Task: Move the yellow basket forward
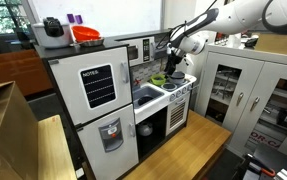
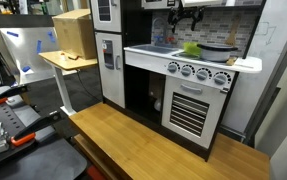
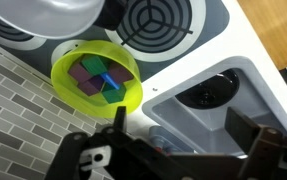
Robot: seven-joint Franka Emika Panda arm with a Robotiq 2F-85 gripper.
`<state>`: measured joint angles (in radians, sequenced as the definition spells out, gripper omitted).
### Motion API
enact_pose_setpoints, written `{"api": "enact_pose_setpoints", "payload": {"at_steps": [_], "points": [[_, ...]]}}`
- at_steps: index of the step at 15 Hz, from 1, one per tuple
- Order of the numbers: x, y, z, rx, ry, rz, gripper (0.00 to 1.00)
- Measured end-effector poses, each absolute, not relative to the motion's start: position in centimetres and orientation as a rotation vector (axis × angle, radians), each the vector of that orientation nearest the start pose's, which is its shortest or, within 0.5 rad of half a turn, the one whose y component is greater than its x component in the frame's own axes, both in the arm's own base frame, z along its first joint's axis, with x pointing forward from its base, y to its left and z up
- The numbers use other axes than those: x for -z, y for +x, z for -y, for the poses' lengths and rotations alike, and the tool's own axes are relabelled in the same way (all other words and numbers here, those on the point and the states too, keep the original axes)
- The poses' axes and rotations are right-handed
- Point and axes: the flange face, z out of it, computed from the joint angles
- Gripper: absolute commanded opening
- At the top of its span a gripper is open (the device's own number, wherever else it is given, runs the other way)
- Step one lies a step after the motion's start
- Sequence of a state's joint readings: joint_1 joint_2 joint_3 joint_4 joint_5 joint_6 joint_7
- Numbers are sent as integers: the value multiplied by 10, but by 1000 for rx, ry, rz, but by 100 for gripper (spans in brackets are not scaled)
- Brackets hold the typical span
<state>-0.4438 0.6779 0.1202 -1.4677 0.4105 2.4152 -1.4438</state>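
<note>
The yellow basket (image 3: 67, 88) is a small lime bowl on the toy stove top, with purple, green and blue blocks inside. It stands by the grey brick back wall, between a burner and the sink. It also shows in both exterior views (image 1: 159, 79) (image 2: 192, 48). My gripper (image 3: 188, 135) is open and empty. It hovers above the counter, over the sink edge just beside the basket, and touches nothing. In both exterior views the gripper (image 1: 173, 60) (image 2: 183, 20) hangs a short way above the stove top.
A grey pot (image 3: 53, 15) stands on the burner next to the basket; it shows as a pan in an exterior view (image 2: 218, 46). A free burner (image 3: 163, 18) lies beside it. The sink (image 3: 208, 95) is under the gripper. An orange-red bowl (image 1: 86, 35) sits on the toy fridge.
</note>
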Motion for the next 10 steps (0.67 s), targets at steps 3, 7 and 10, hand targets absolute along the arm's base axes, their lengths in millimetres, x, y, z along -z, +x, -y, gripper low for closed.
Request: {"api": "enact_pose_setpoints", "payload": {"at_steps": [3,7,10], "points": [[-309,703,256,697,-2749,1207,100],[-298,706,259,675,-2721,1224,100],[-284,709,257,663,-2710,1222,100]]}}
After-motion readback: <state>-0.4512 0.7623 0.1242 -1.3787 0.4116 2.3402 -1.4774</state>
